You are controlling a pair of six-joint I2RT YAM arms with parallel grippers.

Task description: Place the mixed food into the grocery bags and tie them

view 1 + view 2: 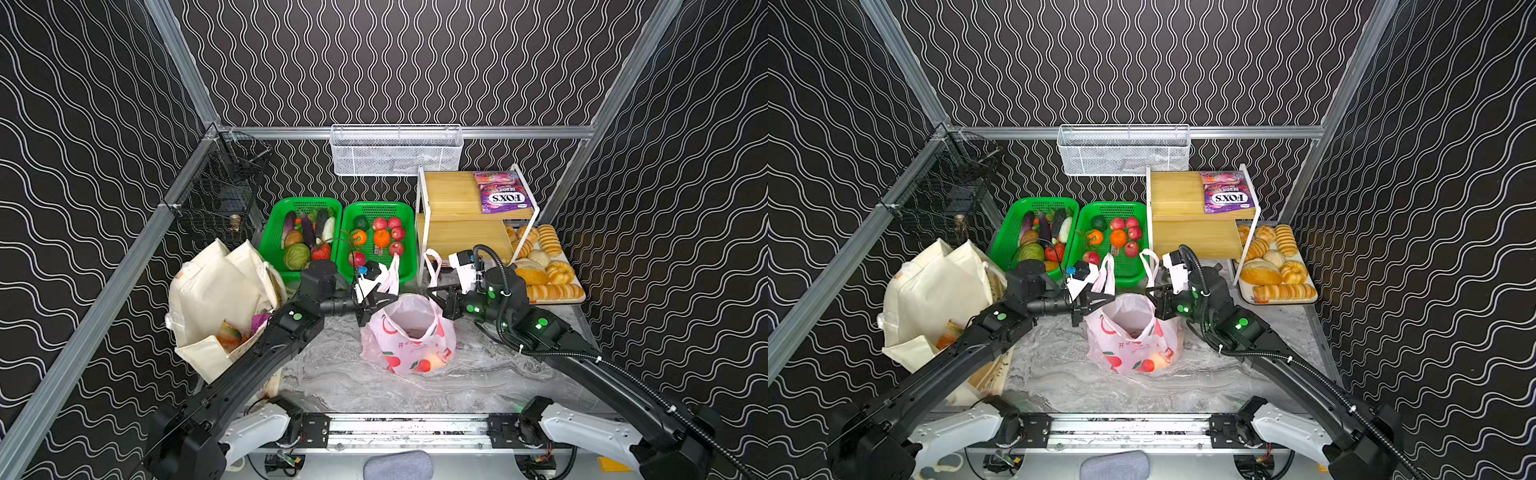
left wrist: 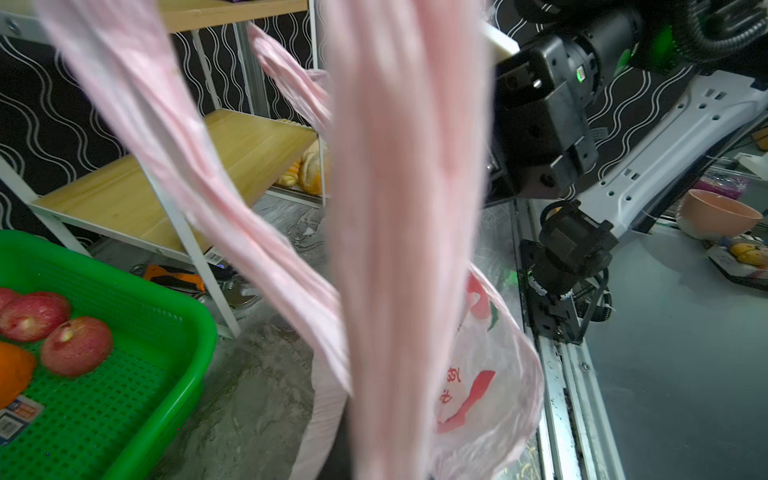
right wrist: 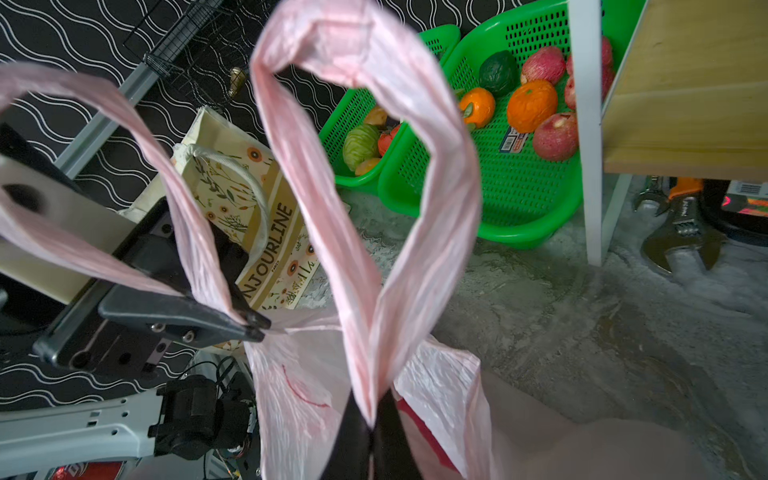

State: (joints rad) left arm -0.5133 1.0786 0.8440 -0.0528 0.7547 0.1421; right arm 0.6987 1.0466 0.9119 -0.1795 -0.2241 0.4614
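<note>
Centrally on the counter [image 1: 332,374] stands the pink bag [image 1: 409,336], with its mouth open upward. A round orange-red shape shows through its near wall; its type cannot be determined. The left claw [image 3: 254,326] is clamped on the base of the bag's left handle [image 1: 392,272], at 10 o'clock of the mouth. The right claw [image 1: 434,297] is clamped on the base of the right handle [image 1: 432,270], at 2 o'clock. Both handle loops stand upright above the claws. At 9 o'clock of the pink bag, the canvas tote [image 1: 216,299] lies slumped, with an orange item [image 1: 228,336] and a purple item [image 1: 259,321] visible at its mouth. At 12 o'clock, a green basket [image 1: 409,272] holds red apples [image 1: 397,232] and oranges [image 1: 381,237]. At 1 o'clock stands a wooden shelf [image 1: 457,237], with a purple packet [image 1: 500,195] on its top board.
</note>
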